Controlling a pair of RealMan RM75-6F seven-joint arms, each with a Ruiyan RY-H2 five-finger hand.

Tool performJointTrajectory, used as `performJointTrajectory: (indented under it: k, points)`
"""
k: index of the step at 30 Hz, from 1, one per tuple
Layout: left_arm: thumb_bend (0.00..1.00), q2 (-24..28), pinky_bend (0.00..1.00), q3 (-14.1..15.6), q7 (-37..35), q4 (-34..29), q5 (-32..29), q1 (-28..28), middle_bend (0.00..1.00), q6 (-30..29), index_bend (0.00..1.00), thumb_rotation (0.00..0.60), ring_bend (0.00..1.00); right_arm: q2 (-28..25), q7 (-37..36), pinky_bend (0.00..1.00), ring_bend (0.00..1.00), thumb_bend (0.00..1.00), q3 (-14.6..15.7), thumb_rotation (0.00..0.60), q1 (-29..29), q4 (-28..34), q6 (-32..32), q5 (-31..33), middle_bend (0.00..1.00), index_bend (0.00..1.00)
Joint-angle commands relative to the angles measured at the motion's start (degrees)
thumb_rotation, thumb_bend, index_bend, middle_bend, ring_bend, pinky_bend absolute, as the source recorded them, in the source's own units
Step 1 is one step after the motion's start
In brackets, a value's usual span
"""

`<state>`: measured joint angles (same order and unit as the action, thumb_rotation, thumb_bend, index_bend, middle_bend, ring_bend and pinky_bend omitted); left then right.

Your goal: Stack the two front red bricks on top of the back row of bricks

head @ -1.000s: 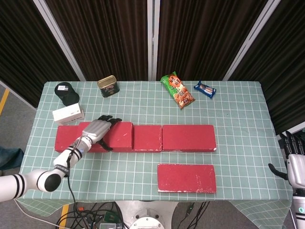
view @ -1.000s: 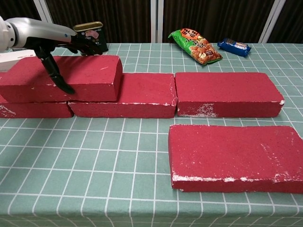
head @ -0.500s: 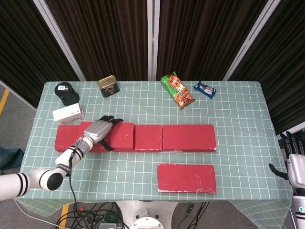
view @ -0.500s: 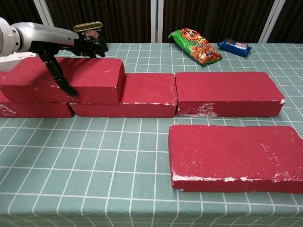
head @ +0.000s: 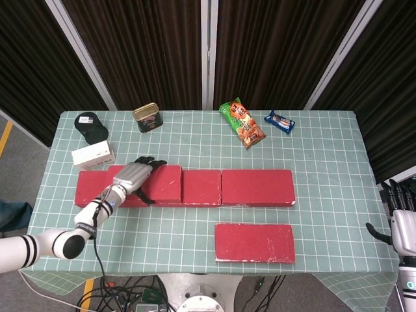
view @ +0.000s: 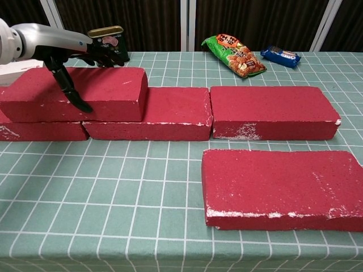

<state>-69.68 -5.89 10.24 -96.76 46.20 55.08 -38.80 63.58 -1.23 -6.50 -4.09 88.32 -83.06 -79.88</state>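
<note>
One red brick (head: 166,184) (view: 110,90) lies on top of the back row's left end, over the left brick (head: 90,190) (view: 39,131) and part of the middle brick (head: 201,188) (view: 173,116). My left hand (head: 132,177) (view: 59,48) grips this upper brick, with the thumb down its front face and the fingers (view: 105,54) over its far edge. The back row's right brick (head: 258,187) (view: 272,110) has nothing on it. The other front red brick (head: 254,242) (view: 283,187) lies flat at the front right. Off the table's right edge, my right hand (head: 403,224) hangs with fingers apart, holding nothing.
Behind the row stand a meat can (head: 147,117) (view: 108,38), a green snack bag (head: 242,123) (view: 238,54) and a blue packet (head: 279,121) (view: 281,55). A white box (head: 93,156) and a black object (head: 90,127) sit at the far left.
The upper brick and my left hand shifted slightly right, then back a little left. The right hand has not moved.
</note>
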Motion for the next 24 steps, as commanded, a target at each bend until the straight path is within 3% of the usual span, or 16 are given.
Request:
performJointTrajectory:
  k: [1, 8, 16, 24]
  points:
    - [0.02, -0.18, 0.0, 0.16, -0.03, 0.16, 0.04, 0.07, 0.21, 0.07, 0.09, 0.6, 0.0, 0.02, 0.02, 0.0, 0.0, 0.12, 0.02, 0.6, 0.01, -0.02, 0.0, -0.02, 0.0, 0.0]
    - [0.02, -0.54, 0.0, 0.42, -0.44, 0.57, -0.02, 0.24, 0.19, 0.31, 0.09, 0.6, 0.0, 0.09, -0.12, 0.0, 0.0, 0.12, 0.01, 0.6, 0.02, -0.18, 0.02, 0.01, 0.0, 0.0]
    - [0.02, -0.13, 0.0, 0.42, -1.24, 0.1, 0.63, 0.07, 0.01, 0.33, 0.07, 0.6, 0.0, 0.06, -0.45, 0.0, 0.0, 0.12, -0.15, 0.6, 0.02, -0.39, -0.46, -0.37, 0.0, 0.0]
    - [0.02, 0.44, 0.0, 0.22, -2.19, -0.3, 1.61, -0.32, 0.0, 0.06, 0.06, 0.6, 0.0, 0.28, -0.14, 0.0, 0.0, 0.12, -0.24, 0.6, 0.06, -0.31, -0.71, -0.32, 0.0, 0.0]
